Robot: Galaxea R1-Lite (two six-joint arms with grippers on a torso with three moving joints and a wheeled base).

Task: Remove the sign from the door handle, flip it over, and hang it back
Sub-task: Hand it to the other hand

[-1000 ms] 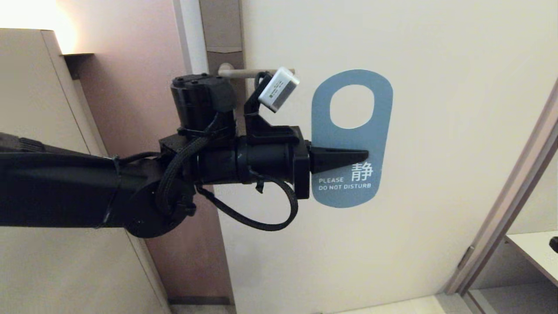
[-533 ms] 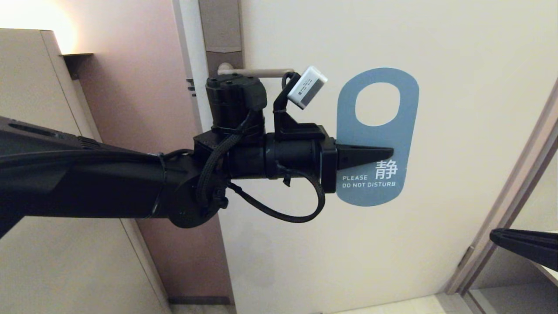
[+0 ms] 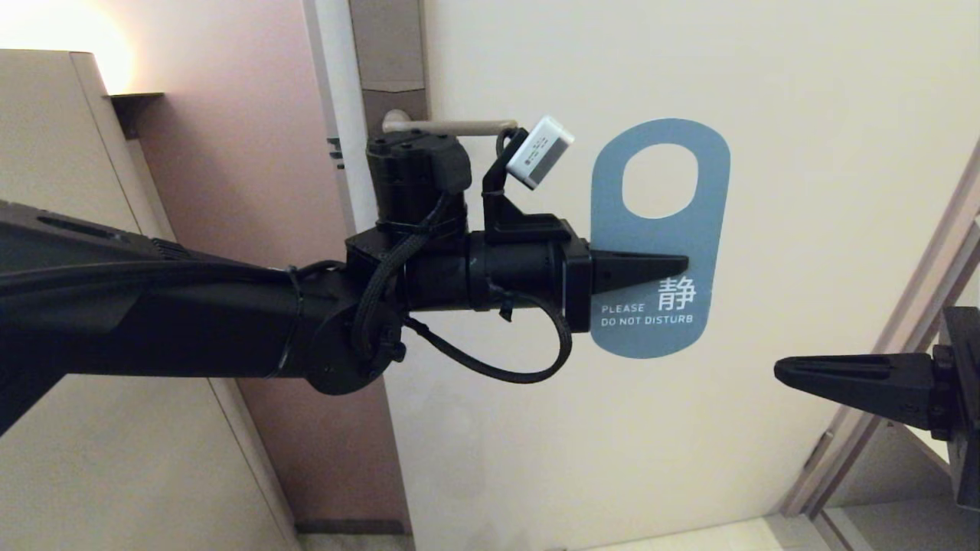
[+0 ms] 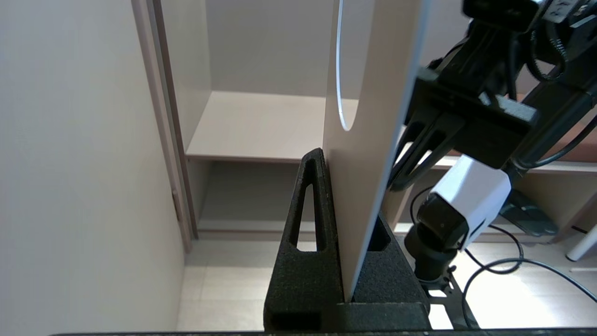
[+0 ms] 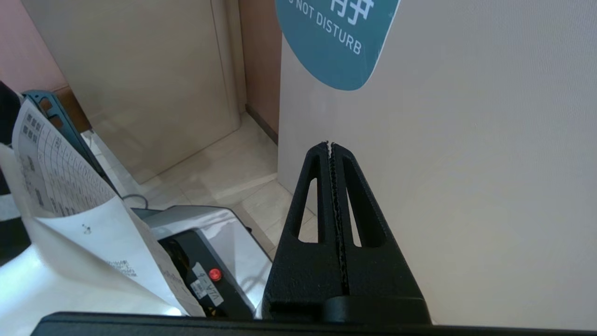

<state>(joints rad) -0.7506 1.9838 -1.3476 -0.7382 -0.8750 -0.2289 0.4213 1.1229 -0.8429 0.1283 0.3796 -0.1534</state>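
**Sign off the handle, held by left gripper**

Here, at the centre of the head view, the left gripper (image 3: 677,265) pinches the sign (image 3: 658,237) by its edge, blue face showing, upright before the door (image 3: 804,115). At lower right the right gripper (image 3: 781,370) has its fingers pressed together, holding nothing. Farther back, at upper centre, the door handle (image 3: 452,126) is bare

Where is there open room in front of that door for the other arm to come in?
Open door face lies between the blue oblong sign, pinched shut in the left tool, and the shut right tool, and below the sign too. By the slim metal door handle it is crowded.
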